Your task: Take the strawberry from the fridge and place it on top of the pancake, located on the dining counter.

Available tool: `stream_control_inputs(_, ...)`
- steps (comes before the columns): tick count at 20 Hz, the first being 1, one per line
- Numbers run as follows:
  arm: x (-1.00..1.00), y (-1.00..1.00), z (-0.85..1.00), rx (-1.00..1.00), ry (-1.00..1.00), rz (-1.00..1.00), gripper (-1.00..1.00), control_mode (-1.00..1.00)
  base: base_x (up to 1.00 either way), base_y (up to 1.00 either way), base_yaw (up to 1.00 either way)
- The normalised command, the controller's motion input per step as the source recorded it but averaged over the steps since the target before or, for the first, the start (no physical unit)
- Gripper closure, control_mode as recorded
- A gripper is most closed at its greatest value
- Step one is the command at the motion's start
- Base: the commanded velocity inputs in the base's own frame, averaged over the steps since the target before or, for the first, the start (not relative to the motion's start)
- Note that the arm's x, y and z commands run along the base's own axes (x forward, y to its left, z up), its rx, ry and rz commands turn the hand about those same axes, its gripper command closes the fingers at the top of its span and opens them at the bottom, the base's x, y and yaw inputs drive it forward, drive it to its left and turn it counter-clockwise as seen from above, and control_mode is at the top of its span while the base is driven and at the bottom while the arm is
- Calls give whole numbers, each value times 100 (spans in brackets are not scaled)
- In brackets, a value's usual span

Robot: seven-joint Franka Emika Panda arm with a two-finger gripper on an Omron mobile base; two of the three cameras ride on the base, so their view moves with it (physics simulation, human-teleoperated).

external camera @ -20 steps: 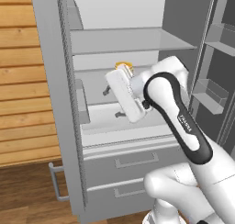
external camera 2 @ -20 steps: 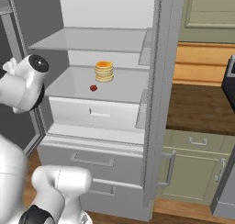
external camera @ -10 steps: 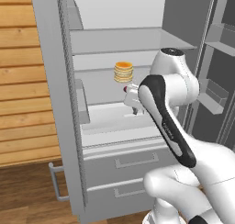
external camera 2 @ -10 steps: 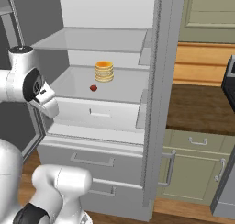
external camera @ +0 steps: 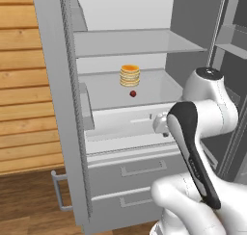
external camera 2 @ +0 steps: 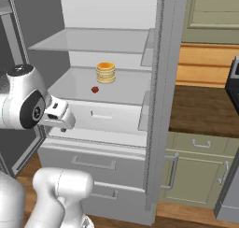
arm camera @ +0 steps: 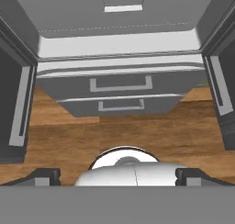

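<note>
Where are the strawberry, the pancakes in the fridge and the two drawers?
strawberry (external camera: 133, 93), left base view, its middle.
pancakes (external camera 2: 106, 73), right base view, side of stack.
drawers (arm camera: 120, 84), hand view, upper drawer's handle.

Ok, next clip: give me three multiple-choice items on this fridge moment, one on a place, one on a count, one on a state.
1. Where does the strawberry lie?
A. in a drawer
B. on the fridge shelf in front of the orange-topped stack
C. on the floor

2. How many handled drawers sit below the shelves?
A. two
B. four
C. none

3. How is the gripper?
A. shut on the strawberry
B. shut, empty
C. open, empty

Key: 1 B, both base views show it beside the stack; 2 A, two handles stacked; 3 C, tips stand wide apart in the hand view.
</note>
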Motion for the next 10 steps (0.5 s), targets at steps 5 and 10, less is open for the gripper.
stream_control_inputs(5, -11, -25, -42, 0, 0, 8, -100, -100, 0, 0, 0)
stream_control_inputs(10, -4, 0, -41, 0, 0, -4, -100, -100, 0, 0, 0)
